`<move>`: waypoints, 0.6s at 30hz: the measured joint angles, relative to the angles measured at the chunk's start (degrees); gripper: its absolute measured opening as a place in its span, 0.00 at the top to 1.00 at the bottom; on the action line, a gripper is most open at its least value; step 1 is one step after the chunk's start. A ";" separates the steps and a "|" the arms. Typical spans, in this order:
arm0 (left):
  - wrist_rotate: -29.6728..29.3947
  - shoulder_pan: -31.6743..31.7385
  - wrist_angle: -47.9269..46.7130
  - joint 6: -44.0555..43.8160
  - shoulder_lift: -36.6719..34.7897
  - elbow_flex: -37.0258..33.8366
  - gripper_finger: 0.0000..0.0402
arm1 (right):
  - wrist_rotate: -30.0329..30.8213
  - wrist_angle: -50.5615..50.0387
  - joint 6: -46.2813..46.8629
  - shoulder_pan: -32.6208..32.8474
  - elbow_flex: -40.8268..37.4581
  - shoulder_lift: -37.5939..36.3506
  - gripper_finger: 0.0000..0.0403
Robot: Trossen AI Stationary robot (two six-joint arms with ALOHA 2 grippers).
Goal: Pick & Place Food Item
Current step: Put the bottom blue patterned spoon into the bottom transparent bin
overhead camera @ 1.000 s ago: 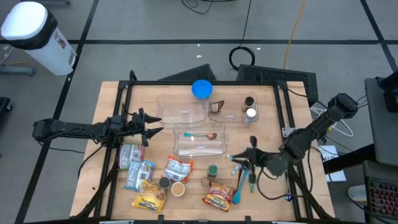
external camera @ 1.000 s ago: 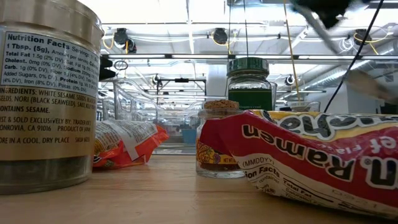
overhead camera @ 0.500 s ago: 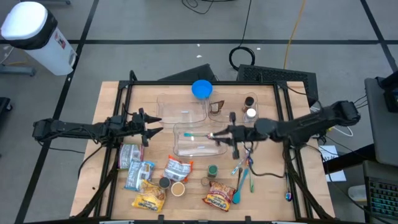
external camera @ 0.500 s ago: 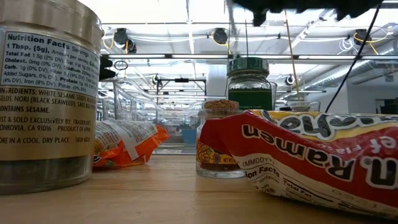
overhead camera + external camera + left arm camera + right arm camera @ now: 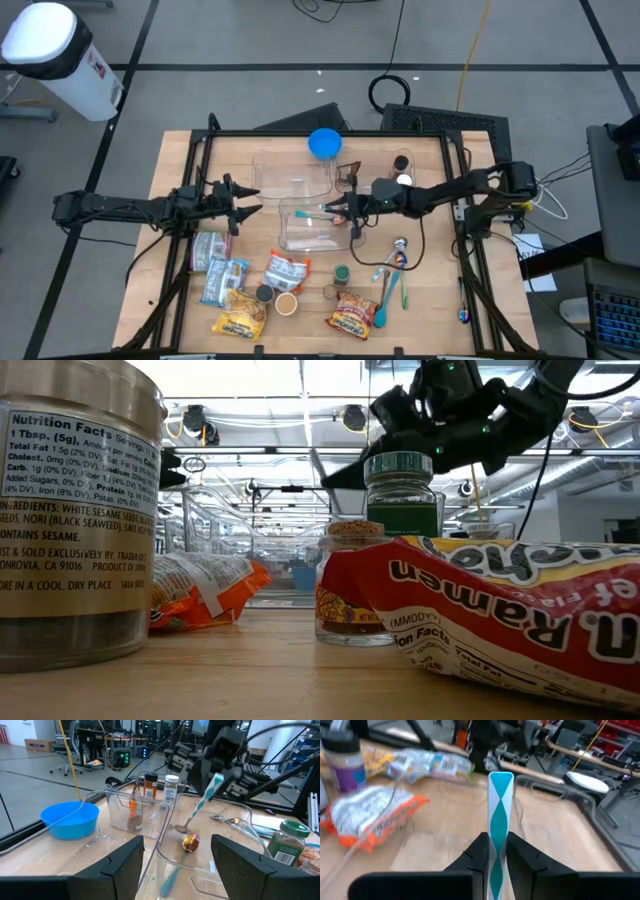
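My right gripper [image 5: 347,208] reaches in from the table's right and is shut on a spoon [image 5: 199,806] with a teal-and-white striped handle. The spoon hangs over a clear plastic container [image 5: 318,238] at the table's middle. Its metal bowl [image 5: 180,827] is just above the container's rim. Inside the container lies another spoon with a teal handle and a red-and-gold bowl. My left gripper [image 5: 246,206] waits open at the container's left, pointing level toward it. My right gripper pinches the spoon's striped handle [image 5: 499,837] between its two fingers [image 5: 481,854], near the handle's free end. The fingers come nearly level from the table's right, and the handle runs on past the fingertips. The spoon is lifted clear, slanting down, bowl lowest.
A second clear container [image 5: 290,176] and a third holding spice jars [image 5: 375,176] stand behind, beside a blue bowl [image 5: 323,143]. Ramen packets [image 5: 350,315], snack bags [image 5: 285,272], small jars [image 5: 342,272] and loose utensils [image 5: 392,285] fill the near side. A seasoning jar [image 5: 75,510] stands close in the low view.
My right gripper has swung from the near right of the table, beside the loose utensils, toward the far left until it stands over the clear container. Its wrist has rolled on the way. It now shows in the low view, lower than before.
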 joint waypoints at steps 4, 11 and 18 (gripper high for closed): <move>0.00 -0.01 0.00 -0.01 0.00 -0.01 0.40 | -0.04 0.24 -0.08 0.03 0.00 1.05 0.90; 0.00 -0.02 0.00 -0.02 0.00 -0.02 0.40 | 0.04 -0.30 0.00 0.03 0.00 1.05 0.89; 0.00 -0.02 0.00 0.00 0.00 0.00 0.40 | 2.01 -0.32 2.60 0.05 0.00 1.05 0.80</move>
